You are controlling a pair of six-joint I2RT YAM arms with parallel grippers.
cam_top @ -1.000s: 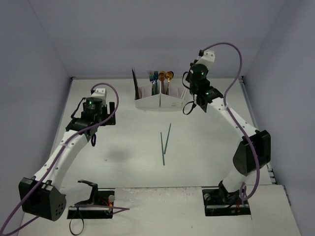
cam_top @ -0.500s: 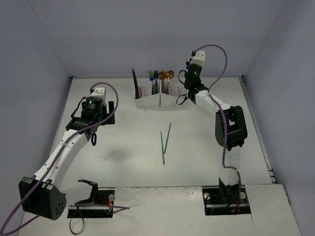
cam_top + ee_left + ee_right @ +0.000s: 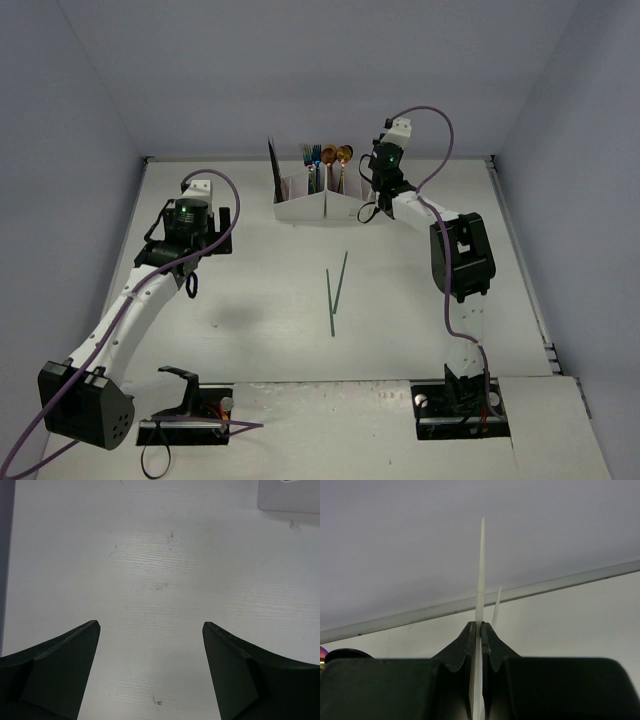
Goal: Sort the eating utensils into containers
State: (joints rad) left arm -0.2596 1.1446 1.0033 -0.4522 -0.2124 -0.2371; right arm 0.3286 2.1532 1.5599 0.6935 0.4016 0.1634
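Top external view: table (image 3: 250,340) with both arm bases at 6 o'clock and the organiser box (image 3: 320,208) at 12 o'clock.
Left arm (image 3: 130,310): stretched from its base toward 11 o'clock, wrist turned down over bare table at 9 o'clock.
Left gripper (image 3: 150,627): fingers spread wide with nothing between them; only tabletop shows in the gap.
Right arm (image 3: 455,255): folded sharply, elbow raised at 3 o'clock, forearm reaching to the organiser's right end.
Right gripper (image 3: 480,625): pinched tight on a thin white chopstick.
Stored pieces: black piece (image 3: 272,160), forks (image 3: 312,155) and spoons (image 3: 336,155) standing upright in the organiser.
Other chopsticks: two teal sticks lying near each other at table centre, at 6 o'clock of the organiser, well apart from both grippers.
Hard to make out: handles hidden behind the organiser walls; which compartment holds which piece; in the left wrist view the organiser is cut to a corner at 1 o'clock.
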